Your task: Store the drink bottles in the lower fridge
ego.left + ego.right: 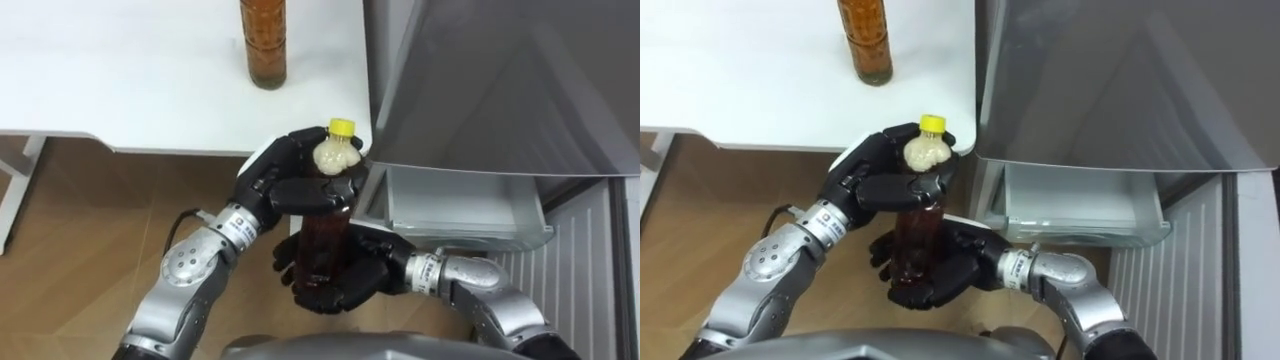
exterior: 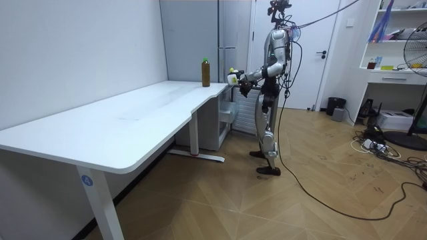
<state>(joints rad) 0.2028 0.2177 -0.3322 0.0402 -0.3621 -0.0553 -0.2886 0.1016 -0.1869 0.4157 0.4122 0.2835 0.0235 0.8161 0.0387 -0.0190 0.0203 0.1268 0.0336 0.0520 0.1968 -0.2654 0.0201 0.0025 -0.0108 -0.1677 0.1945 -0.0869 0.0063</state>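
Frame centre: left hand [image 1: 280, 185] curled round bottle [image 1: 322, 235] top, right hand [image 1: 365, 275] wrapped under base, probably steadying it for the fridge drawer [image 1: 455, 205].

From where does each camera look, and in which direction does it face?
Left eye view: on the head, looking down at the brown drink bottle with yellow cap, held in the left robot hand and right robot hand; both forearms show.
Right eye view: beside it, same scene, slightly shifted.
Room view: standing in the room, facing along the white table to the whole robot.
Shared: the second brown bottle on the table.
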